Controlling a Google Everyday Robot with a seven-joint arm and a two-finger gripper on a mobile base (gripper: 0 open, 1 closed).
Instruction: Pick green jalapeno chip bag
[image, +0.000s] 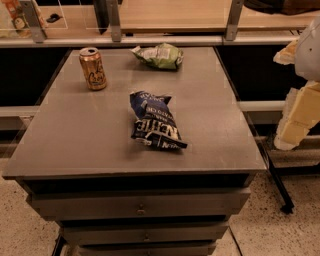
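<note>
The green jalapeno chip bag lies at the far middle of the grey table top. It is small, light green and wrinkly, with a pale patch. My gripper hangs at the right edge of the view, beyond the table's right side. It is well away from the bag, to the bag's right and nearer the camera, and holds nothing that I can see.
A larger dark blue chip bag with white lettering lies in the table's middle. A gold soda can stands upright at the far left. A rail and shelf run behind the table. Drawers sit below the front edge.
</note>
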